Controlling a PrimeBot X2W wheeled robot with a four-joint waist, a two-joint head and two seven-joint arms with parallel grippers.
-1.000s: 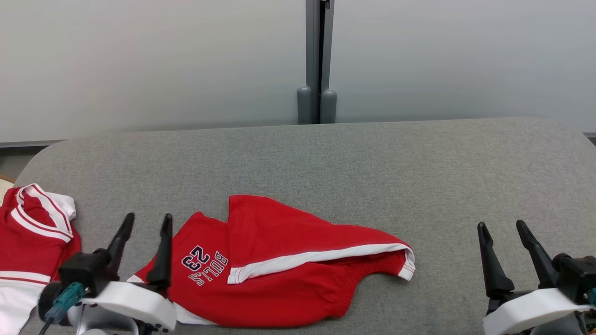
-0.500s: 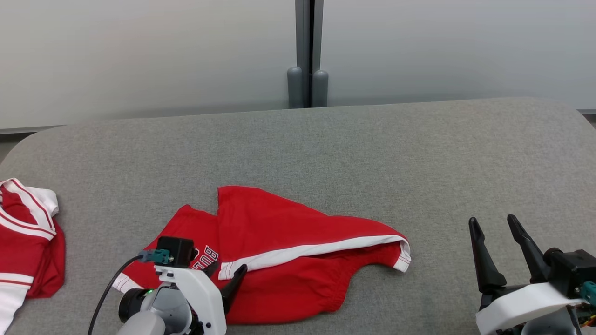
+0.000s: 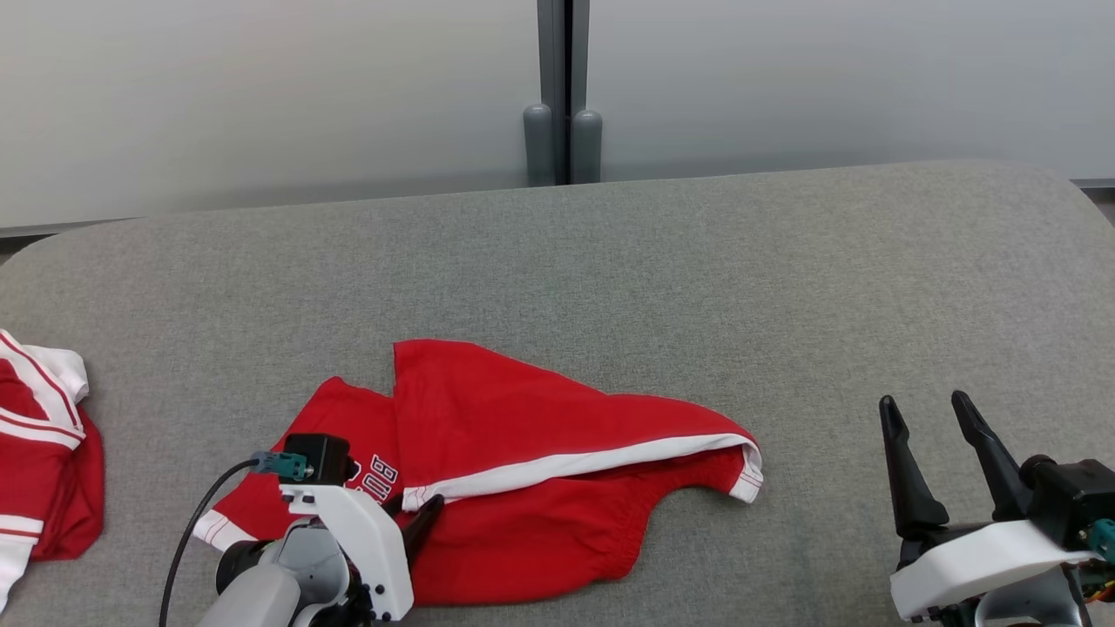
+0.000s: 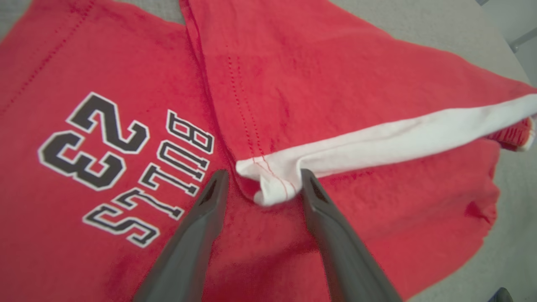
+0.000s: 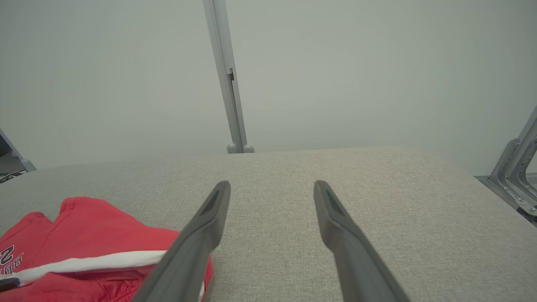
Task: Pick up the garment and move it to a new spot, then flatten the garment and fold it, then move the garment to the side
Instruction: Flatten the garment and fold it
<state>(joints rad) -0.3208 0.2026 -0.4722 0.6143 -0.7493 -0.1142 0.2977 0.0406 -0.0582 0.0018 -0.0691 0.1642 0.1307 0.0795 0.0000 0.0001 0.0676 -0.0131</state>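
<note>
The garment [image 3: 540,435] lies on the table [image 3: 697,287], a jersey [image 3: 39,470] leftward.

White-shelled arms, dark claws.
The left claw [image 4: 262,173] and right claw [image 3: 923,401] had long, tapered charcoal fingers [image 3: 904,470]; each wrist wore a white shell [image 3: 366,540], black camera block [image 3: 318,455] and teal plug [image 3: 283,466]; a black cable [image 3: 179,557] ran from the left one.

Quick count: two red garments, the shorts [image 3: 540,453] plus a red-and-white garment [image 3: 35,470]; two robot hands, left hand [image 4: 263,174] and right hand [image 3: 923,401]; one grey counter [image 3: 697,287]; two stubby grey posts [image 3: 537,144] at the back
</note>
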